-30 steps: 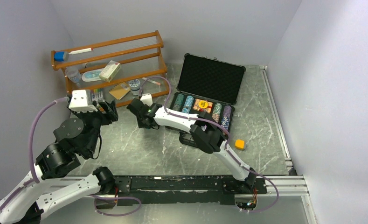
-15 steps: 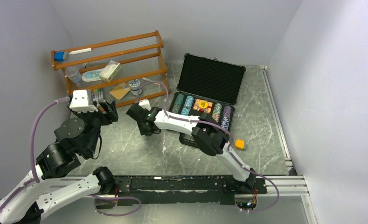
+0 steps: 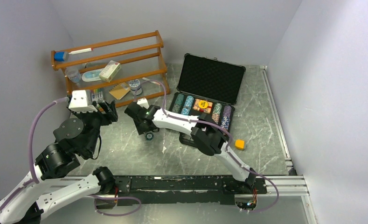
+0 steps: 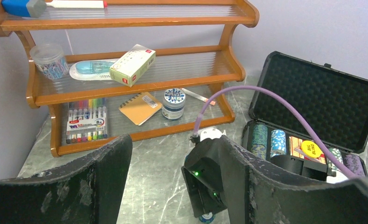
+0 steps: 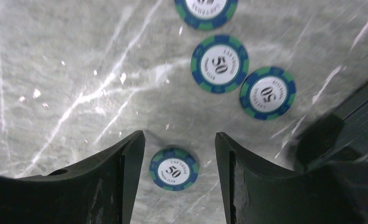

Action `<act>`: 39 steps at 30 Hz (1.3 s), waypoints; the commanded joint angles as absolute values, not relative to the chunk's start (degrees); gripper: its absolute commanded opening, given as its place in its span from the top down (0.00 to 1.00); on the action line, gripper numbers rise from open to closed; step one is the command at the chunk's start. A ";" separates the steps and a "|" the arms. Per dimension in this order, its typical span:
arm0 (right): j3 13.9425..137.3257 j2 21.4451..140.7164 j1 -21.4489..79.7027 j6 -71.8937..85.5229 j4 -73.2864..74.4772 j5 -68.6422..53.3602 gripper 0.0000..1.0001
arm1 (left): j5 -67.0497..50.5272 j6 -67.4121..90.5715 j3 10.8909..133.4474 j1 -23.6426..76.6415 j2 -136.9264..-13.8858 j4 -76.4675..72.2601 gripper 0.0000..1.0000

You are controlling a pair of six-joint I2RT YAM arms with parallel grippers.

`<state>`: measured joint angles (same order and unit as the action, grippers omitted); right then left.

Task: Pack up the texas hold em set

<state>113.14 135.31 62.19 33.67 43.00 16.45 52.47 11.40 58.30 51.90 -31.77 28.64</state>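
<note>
Chips [image 5: 219, 64] in blue and green, each marked 50, lie loose and flat on the marble table [image 5: 56, 70], one chip [image 5: 174, 169] between the spread fingers of the right gripper [image 5: 178, 140], with a gap on either side of it. Farther back and to the right, the black case [image 3: 211, 78] stands open with its lid raised, rows of chips [image 3: 187, 103] and a yellow button token [image 3: 202, 104] resting in its tray. The left gripper [image 3: 111, 111] hangs with jaws apart, gripping nothing, in front of the orange wooden rack [image 3: 108, 52].
</note>
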 commanded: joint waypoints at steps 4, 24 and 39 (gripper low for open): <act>118.55 136.30 60.53 29.73 41.81 22.63 0.37 | 52.53 10.97 57.88 51.77 -30.94 28.07 0.28; 118.98 141.19 55.45 18.04 35.39 10.82 0.39 | 52.82 10.75 57.68 51.77 -32.51 28.13 0.27; 118.67 142.54 55.99 19.08 39.08 10.30 0.46 | 52.71 10.81 57.64 51.77 -32.78 28.21 0.27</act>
